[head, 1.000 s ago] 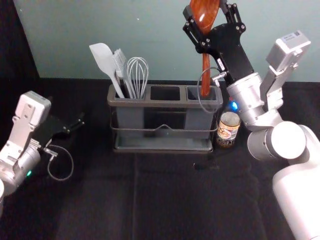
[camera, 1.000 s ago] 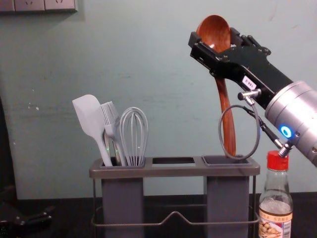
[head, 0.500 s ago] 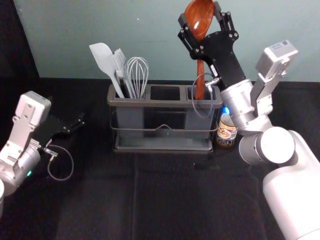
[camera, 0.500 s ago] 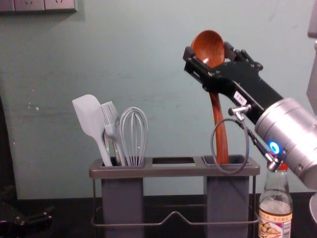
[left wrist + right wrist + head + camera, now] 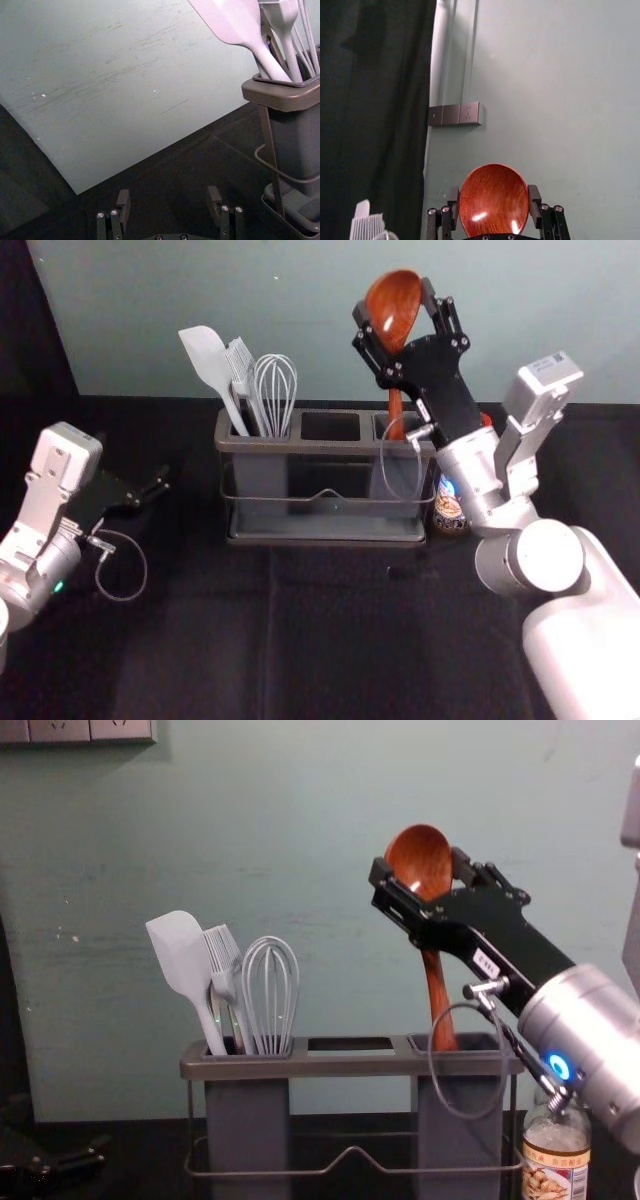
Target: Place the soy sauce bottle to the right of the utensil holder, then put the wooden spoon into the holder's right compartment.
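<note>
In the head view, the right hand [image 5: 396,308] is at one o'clock from the utensil holder [image 5: 330,447], grasping the wooden spoon [image 5: 392,312] by its bowl, the handle reaching down into the right compartment [image 5: 412,426]. The soy sauce bottle [image 5: 449,506] stands just beside the holder at about three o'clock, partly behind the right arm [image 5: 545,558], its red cap [image 5: 486,420] peeking out. The left hand [image 5: 137,462] is parked at nine o'clock over the dark counter [image 5: 330,640]. The chest view adds the bottle's label [image 5: 556,1172] side-on and a wall panel [image 5: 80,731] at eleven o'clock. The left wrist view reveals the left hand released, fingers [image 5: 123,205] spread wide, near the holder with its spatula [image 5: 235,22]. The right wrist view shows the right hand opened only to the bowl's width, one finger against each edge.
</note>
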Available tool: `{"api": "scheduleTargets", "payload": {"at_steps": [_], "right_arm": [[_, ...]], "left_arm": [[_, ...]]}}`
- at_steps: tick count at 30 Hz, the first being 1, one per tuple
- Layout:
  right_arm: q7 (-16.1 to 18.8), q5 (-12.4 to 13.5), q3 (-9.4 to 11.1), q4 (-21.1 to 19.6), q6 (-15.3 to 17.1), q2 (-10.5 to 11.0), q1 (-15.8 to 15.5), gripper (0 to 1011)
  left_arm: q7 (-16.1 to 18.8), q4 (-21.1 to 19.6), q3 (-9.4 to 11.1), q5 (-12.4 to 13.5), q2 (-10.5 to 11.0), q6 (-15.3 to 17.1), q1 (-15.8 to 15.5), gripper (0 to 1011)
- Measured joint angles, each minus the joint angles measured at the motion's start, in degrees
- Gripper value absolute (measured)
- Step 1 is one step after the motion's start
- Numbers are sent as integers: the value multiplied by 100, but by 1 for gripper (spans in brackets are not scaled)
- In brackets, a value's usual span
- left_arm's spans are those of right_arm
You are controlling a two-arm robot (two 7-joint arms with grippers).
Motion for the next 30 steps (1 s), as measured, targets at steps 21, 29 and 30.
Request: {"api": "scheduleTargets", "payload": {"at_steps": [21, 29, 30], "right_arm": [[52, -9, 40, -200, -4, 123, -497, 838], [44, -107, -1, -256, 28, 166, -601, 839], [36, -129, -7, -272, 35, 176, -623, 838]], "left_arm": [[0, 0, 0, 0, 0, 0, 0, 1005], [0, 0, 0, 0, 0, 0, 0, 1005], [0, 0, 0, 0, 0, 0, 0, 1005]]}}
